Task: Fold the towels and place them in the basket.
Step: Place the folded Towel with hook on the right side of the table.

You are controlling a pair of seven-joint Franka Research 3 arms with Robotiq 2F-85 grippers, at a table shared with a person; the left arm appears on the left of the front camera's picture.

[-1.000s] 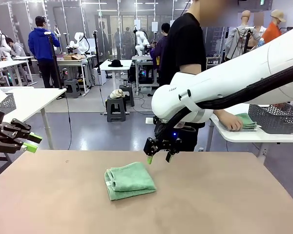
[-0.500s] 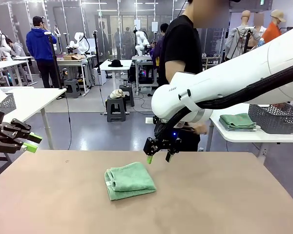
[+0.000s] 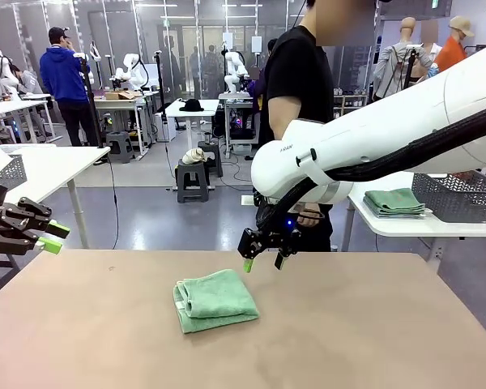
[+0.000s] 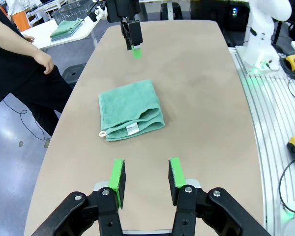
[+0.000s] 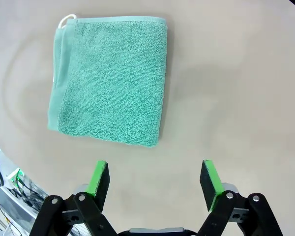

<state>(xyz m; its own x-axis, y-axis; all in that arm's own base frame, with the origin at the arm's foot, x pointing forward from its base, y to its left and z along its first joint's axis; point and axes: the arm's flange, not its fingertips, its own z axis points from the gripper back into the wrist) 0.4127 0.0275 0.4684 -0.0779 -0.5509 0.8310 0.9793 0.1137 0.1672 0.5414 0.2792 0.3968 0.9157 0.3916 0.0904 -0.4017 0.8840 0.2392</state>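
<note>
Fingers (image 5: pixel 99 181) of my right gripper (image 3: pixel 263 263) are hanging wide; left gripper (image 4: pixel 146 174) half-open; both empty. I'm judging the green towel (image 3: pixel 216 300) folded; it isn't lying in the basket (image 3: pixel 462 203) yet

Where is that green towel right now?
In the front view the folded green towel lies near the middle of the brown table, slightly left of centre, with the open right gripper hanging just beyond it, not touching.
</note>
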